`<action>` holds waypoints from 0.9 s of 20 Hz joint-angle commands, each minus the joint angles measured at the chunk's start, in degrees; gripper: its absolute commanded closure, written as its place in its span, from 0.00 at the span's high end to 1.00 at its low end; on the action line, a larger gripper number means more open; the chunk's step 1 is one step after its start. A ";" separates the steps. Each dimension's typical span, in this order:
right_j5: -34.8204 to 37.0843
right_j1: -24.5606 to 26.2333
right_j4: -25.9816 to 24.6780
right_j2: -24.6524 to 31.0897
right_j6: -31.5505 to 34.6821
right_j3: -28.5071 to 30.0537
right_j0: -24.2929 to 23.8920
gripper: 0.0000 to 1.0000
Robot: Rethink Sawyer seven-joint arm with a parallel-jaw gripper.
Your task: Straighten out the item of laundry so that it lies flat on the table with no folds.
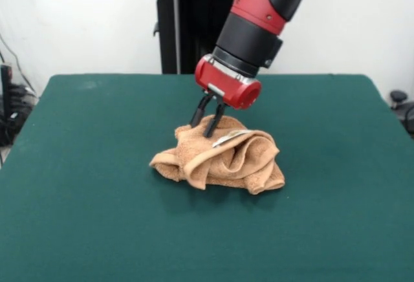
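Observation:
The light-brown terry towel (pixel 217 159) lies crumpled in a heap near the middle of the dark green table (pixel 77 217), with several folds and its white label (pixel 229 139) showing on top. My gripper (pixel 201 129) comes down from above at a tilt, and its tips touch the far upper edge of the heap. The two black fingers (pixel 211 127) stand a little apart, with a gap between them. The towel rests on the table and is not lifted.
The robot's black pedestal (pixel 184 30) stands at the table's far side, behind the arm. Dark equipment shows past the table's left edge (pixel 10 110) and right edge (pixel 401 104). Green cloth surrounds the towel on all sides.

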 commanded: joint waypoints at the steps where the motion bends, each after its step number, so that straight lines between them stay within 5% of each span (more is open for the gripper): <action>1: 4.42 3.95 -0.53 6.04 8.47 -2.77 2.08 0.00; 9: 6.09 1.82 -0.32 6.13 9.37 -1.53 1.72 0.00; 18: 27.75 -7.72 -3.27 -12.32 6.34 0.16 12.23 0.00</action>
